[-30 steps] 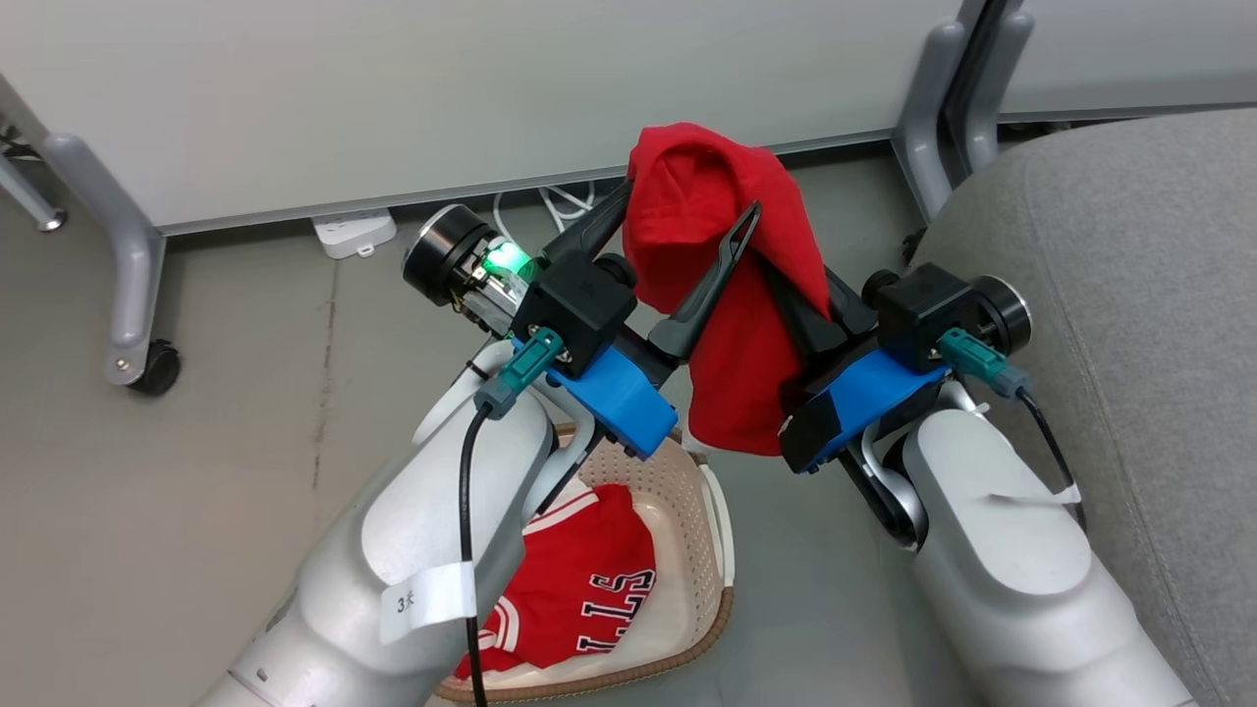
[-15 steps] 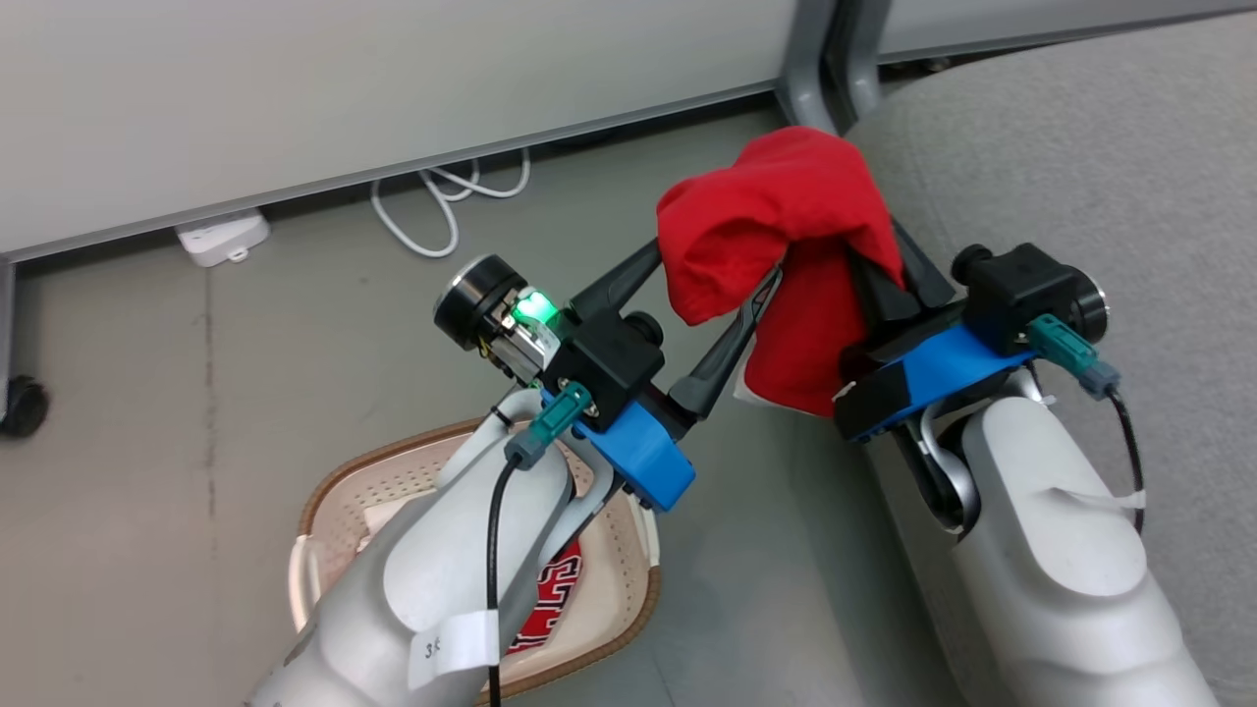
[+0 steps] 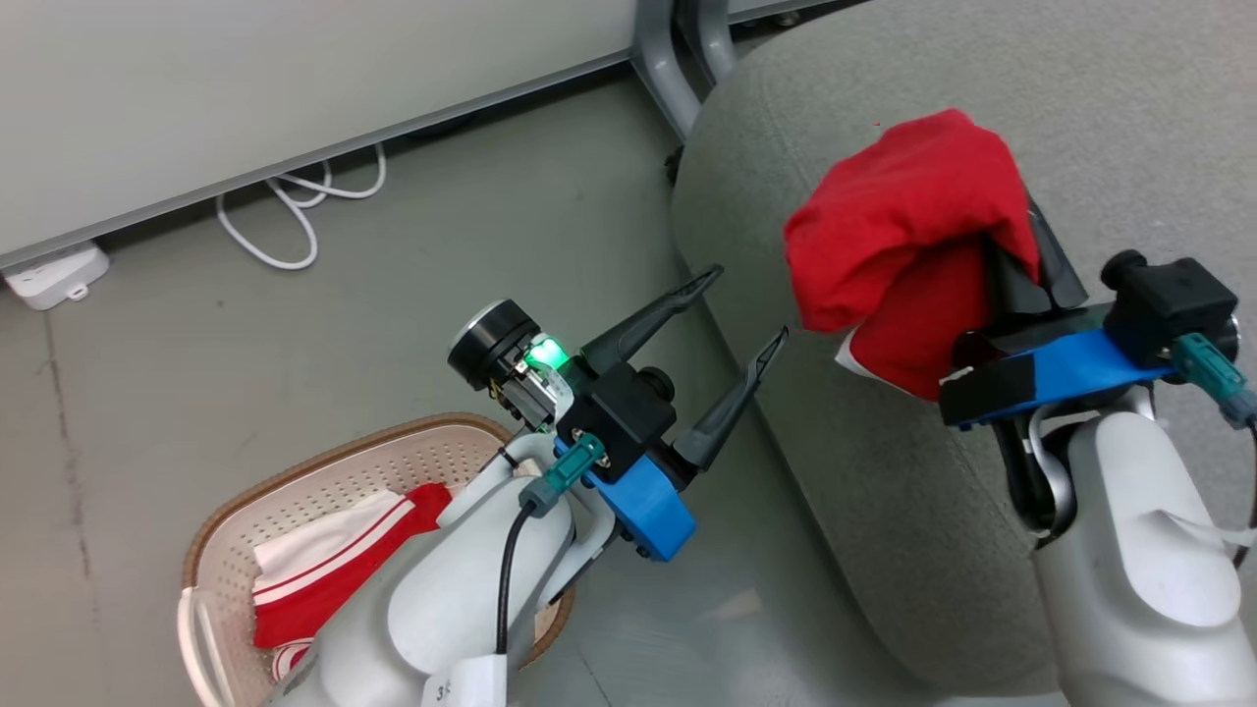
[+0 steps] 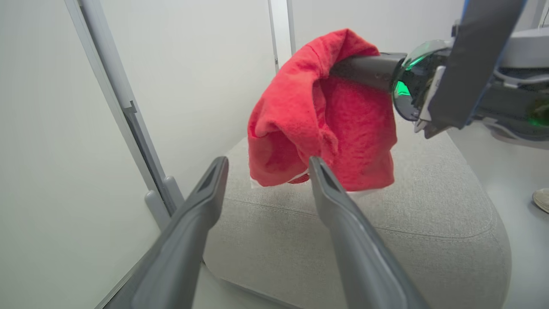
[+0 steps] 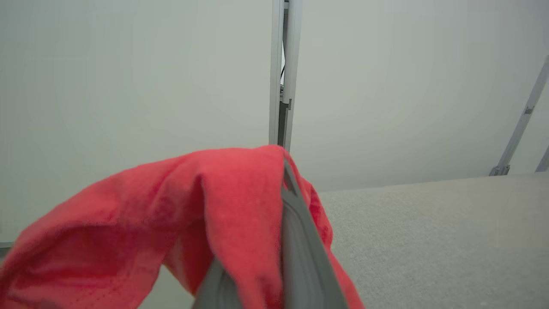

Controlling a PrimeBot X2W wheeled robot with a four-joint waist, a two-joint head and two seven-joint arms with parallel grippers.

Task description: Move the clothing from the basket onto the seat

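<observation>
A: Colour ref., pls. What do we log for the plain garment (image 3: 903, 236)?
B: We log solid red, no print; small wht bit at lower edge.
A: The jersey (image 3: 324, 579)?
B: Red w/ wht part, red-and-wht stripe trim; the basket (image 3: 314, 491): cream, perforated dot pattern, brown braided rim.
A: The seat (image 3: 884, 511)?
B: We note mid grey, woven texture; the left gripper (image 3: 750, 301): dark grey fingers (image 3: 653, 319), blk body, blue mount, teal connector, green lamp; the left forearm (image 3: 462, 609): pale grey-wht shell, blk cable along it.
A: Surroundings?
B: We record floor (image 3: 393, 295) grey, power strip (image 3: 54, 277) wht, wall panel (image 3: 295, 79) off-wht.
</observation>
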